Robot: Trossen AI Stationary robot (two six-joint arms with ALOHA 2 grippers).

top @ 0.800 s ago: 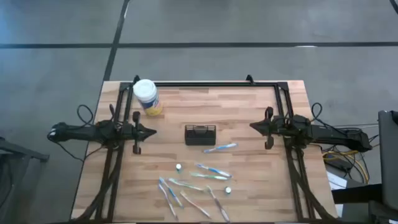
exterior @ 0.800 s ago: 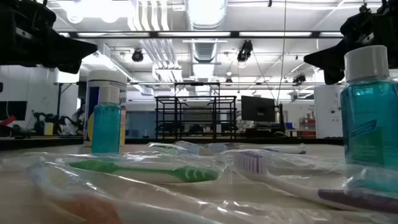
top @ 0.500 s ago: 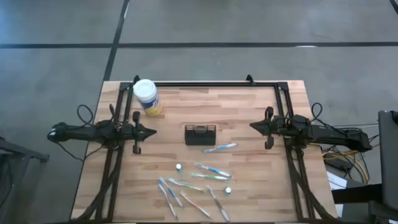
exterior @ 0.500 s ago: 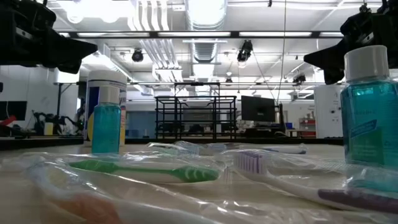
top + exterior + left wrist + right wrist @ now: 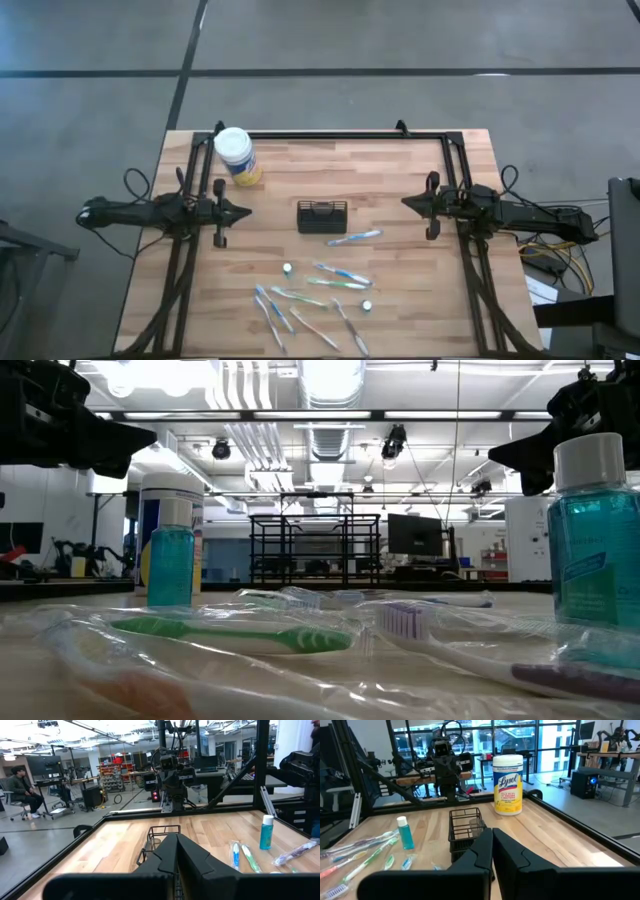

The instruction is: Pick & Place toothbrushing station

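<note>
The toothbrushing station, a small black wire-mesh caddy, stands upright on its base at the middle of the wooden table; it also shows as the caddy and the caddy. Several wrapped toothbrushes lie flat near the front edge, one toothbrush just in front of the caddy. My left gripper hovers shut at the table's left, pointing toward the caddy. My right gripper hovers shut at the right, also pointing at it. Neither touches anything.
A white-lidded yellow wipes jar stands at the back left. Two small blue mouthwash bottles stand among the toothbrushes. A black frame rail runs along the table's far edge and sides. Bare wood lies between each gripper and the caddy.
</note>
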